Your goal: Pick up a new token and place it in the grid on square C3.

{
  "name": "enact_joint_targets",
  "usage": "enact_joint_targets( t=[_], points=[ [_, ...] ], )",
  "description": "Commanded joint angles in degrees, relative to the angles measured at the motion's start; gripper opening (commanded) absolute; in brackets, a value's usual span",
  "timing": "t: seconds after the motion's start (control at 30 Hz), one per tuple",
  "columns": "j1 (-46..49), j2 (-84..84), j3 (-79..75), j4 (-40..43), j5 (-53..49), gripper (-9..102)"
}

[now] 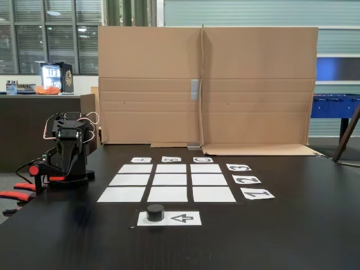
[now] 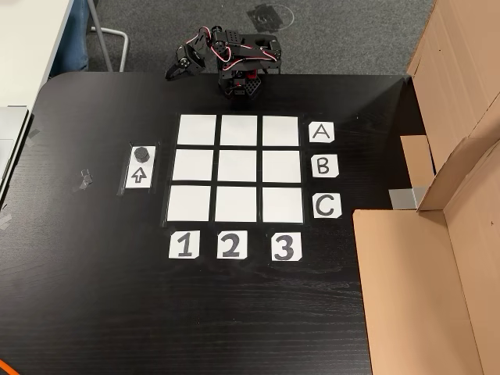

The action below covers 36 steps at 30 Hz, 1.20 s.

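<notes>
Folded back over its base, the arm (image 2: 234,62) is seen at the far edge of the table (image 2: 78,297) in the view from above, and at the left edge of the table in the low front view (image 1: 67,152). The gripper (image 2: 178,69) is closed; nothing is seen held in it. It is kept well apart from the grid and from the token.

The token (image 2: 141,153) is found on one end of a small white sheet (image 2: 139,176) printed with an arrow, which is taped near the left edge of the table in the view from above. In the front view the token (image 1: 155,212) is seen nearest the front edge, just beside the arrow.

The grid (image 2: 238,168) is laid at the middle of the table, with all nine white squares bare. Labels A (image 2: 321,133), B (image 2: 324,166) and C (image 2: 326,206) are set along its right side in the view from above, and 1 (image 2: 184,245), 2 (image 2: 230,246) and 3 (image 2: 285,247) along its near side. Square C3 (image 2: 282,205) is the corner cell nearest both the C and the 3. In the front view it (image 1: 206,168) is the far right cell.

Cardboard sheets (image 1: 205,84) are stood along the table's far edge in the front view.
</notes>
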Motion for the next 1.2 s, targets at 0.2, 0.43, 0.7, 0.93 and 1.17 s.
enact_joint_targets(
  t=[0.2,0.43,0.7,0.93,1.17],
  points=[
    [0.44,0.35,-0.35,-0.62,0.18,-1],
    [0.35,0.35,-0.35,-0.62,0.09,-1],
    [0.35,0.35,-0.35,-0.62,0.09,-1],
    [-0.44,-2.29,-1.58,0.26,-0.18,0],
    [-1.58,-11.95,-7.82,-0.35,-0.53,7]
  ],
)
